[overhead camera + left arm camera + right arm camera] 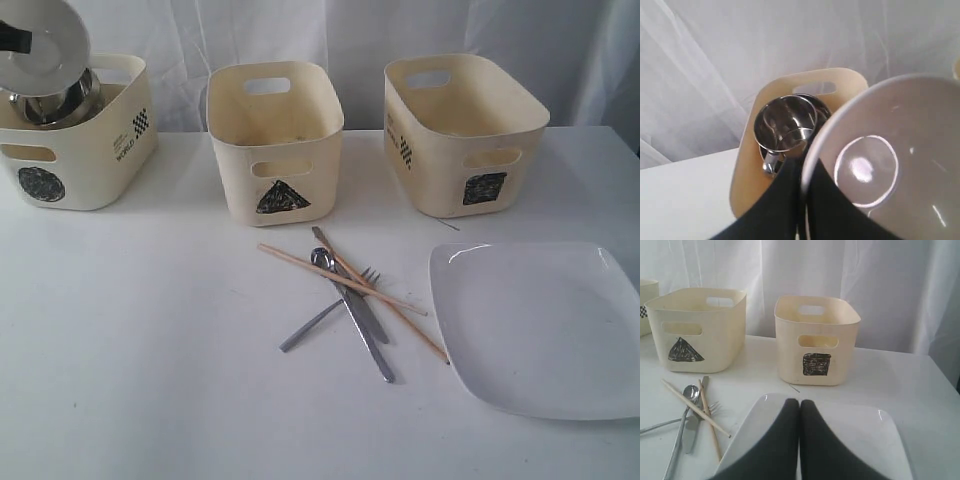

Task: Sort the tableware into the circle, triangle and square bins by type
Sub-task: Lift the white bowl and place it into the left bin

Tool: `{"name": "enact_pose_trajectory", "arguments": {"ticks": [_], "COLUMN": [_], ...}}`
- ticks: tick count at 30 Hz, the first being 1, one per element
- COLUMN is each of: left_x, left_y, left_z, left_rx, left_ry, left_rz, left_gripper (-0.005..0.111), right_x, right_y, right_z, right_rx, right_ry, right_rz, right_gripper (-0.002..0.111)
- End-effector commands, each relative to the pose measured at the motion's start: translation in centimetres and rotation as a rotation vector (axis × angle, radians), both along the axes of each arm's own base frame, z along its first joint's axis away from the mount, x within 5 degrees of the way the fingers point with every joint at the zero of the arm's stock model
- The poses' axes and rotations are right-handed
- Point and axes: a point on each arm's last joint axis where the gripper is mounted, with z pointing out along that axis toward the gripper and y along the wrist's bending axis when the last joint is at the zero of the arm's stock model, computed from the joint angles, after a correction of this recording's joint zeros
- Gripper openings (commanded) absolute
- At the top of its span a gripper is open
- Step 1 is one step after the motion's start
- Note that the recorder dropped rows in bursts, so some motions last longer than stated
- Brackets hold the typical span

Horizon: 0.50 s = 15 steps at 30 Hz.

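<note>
I have the left gripper (802, 200) clamped on the rim of the white bowl (880, 160), which hangs tilted above the circle bin (90, 150) at the far left, where a steel mug (785, 122) already sits. If I let go at this tilt, the bowl could strike the mug and tip out over the bin wall. My right gripper (799, 410), fingers together and empty, faces the plate (540, 330) at the near right.

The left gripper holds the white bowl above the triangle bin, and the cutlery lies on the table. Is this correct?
Not quite. The left gripper holds the white bowl above the circle bin, not the triangle bin, as the exterior view shows. The cutlery does lie on the table.
</note>
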Motion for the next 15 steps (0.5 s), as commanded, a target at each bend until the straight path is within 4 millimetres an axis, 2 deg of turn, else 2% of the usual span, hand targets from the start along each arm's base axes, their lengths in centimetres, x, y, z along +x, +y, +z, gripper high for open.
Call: {"name": "enact_pose_trajectory", "arguments": {"ticks": [1,5,8,11,15], "left_x": [4.0,7.2,8.7,9.3,9.2], "left_y": [0.7,0.9,0.9,1.0,2.0], "left_z": [-1.8,-4.2,-5.1,-5.6,-5.7], "left_rx": [0.033,0.05,0.063,0.077,0.099], "left_ry": [0.004,0.025,0.029,0.051,0.057], "left_rz": [0.009,0.007,0.002,-0.009,0.004], "left_gripper": [0.0,0.0,0.0,0.0,0.0], "right_x": [0.0,0.0,0.0,0.0,0.0], "right_y": [-0.1,-0.1,-0.1,-0.1,-0.1], "right_z": [-0.1,-0.1,-0.1,-0.1,-0.1], "right_rx": [-0.002,-0.002,-0.002,-0.002,-0.002], "right_ry": [-0.01,-0.01,-0.01,-0.01,-0.01], "right_rz": [-0.01,-0.01,-0.01,-0.01,-0.01], "right_gripper": [0.0,0.0,0.0,0.0,0.0]}}
